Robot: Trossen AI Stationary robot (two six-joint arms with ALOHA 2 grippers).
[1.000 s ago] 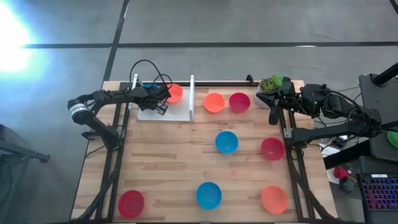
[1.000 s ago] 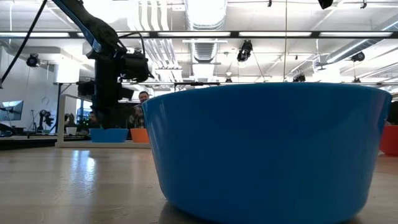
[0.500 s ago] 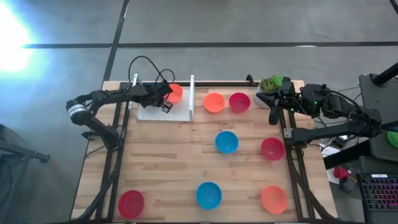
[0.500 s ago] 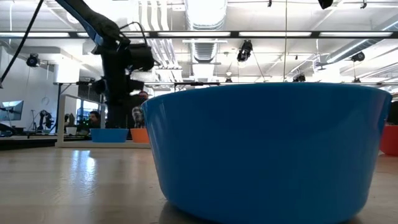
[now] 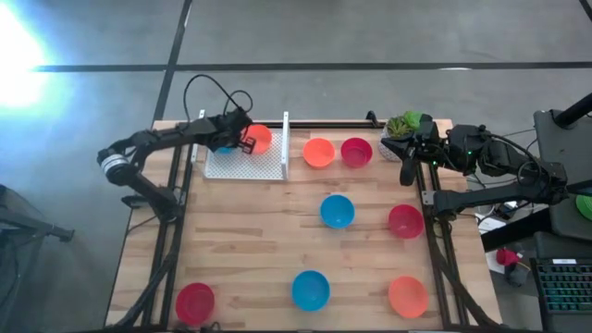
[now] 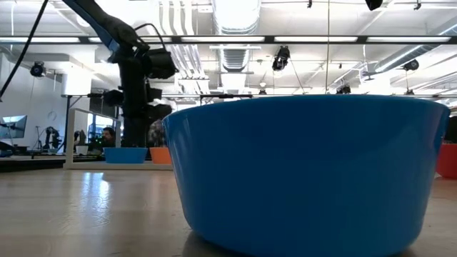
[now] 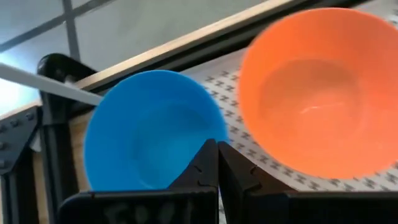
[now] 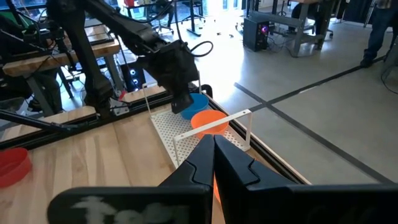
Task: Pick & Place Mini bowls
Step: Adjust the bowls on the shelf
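Note:
A white perforated tray (image 5: 242, 165) at the table's far left holds a blue mini bowl (image 7: 149, 130) and an orange mini bowl (image 7: 317, 87), both resting on their bases. My left gripper (image 5: 247, 143) hovers shut above the tray between these two bowls, its fingertips (image 7: 217, 149) clear of both. On the bare table stand an orange bowl (image 5: 318, 152), red bowls (image 5: 356, 151) (image 5: 405, 221) (image 5: 195, 302), blue bowls (image 5: 337, 211) (image 5: 310, 289) and another orange bowl (image 5: 407, 296). My right gripper (image 5: 407, 172) waits shut at the far right edge, holding nothing.
A white plant pot (image 5: 404, 126) stands at the far right corner beside my right arm. The tray has upright white end walls (image 5: 285, 137). The near blue bowl (image 6: 307, 171) fills most of the low view. Bare wood lies at the table's left and middle.
My left gripper has risen and moved toward the table's far edge above the tray, staying shut. The blue and orange bowls in the tray have stayed where they were.

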